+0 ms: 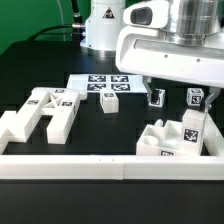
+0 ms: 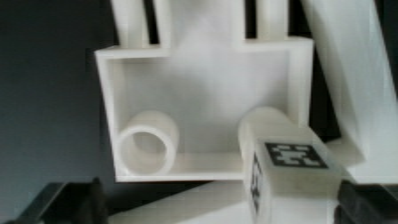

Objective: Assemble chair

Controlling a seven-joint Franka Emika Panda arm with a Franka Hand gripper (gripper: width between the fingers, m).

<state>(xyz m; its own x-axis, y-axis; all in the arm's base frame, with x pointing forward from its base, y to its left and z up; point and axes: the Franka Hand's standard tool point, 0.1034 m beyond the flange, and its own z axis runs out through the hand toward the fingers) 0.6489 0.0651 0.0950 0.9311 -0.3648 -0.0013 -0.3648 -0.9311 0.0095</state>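
Observation:
The boxy white seat (image 1: pixel 172 140) stands at the exterior view's right, just behind the border wall. In the wrist view I look down into its hollow (image 2: pixel 196 95), which holds a short round tube (image 2: pixel 146 147), with a tagged block (image 2: pixel 288 160) beside it. My gripper (image 1: pixel 176 100) hangs just above the seat, jaws wide open and empty. Its dark fingertips (image 2: pixel 71 203) show at the frame's edge, with the gripper (image 2: pixel 217 205) centred over the seat's near wall. An H-shaped frame (image 1: pixel 45 110) lies at the left.
A long white border wall (image 1: pixel 100 166) runs along the front. The marker board (image 1: pixel 100 82) lies at the back middle, with a small white peg (image 1: pixel 108 101) in front of it. Two small tagged pieces (image 1: pixel 155 97) show beside my fingers.

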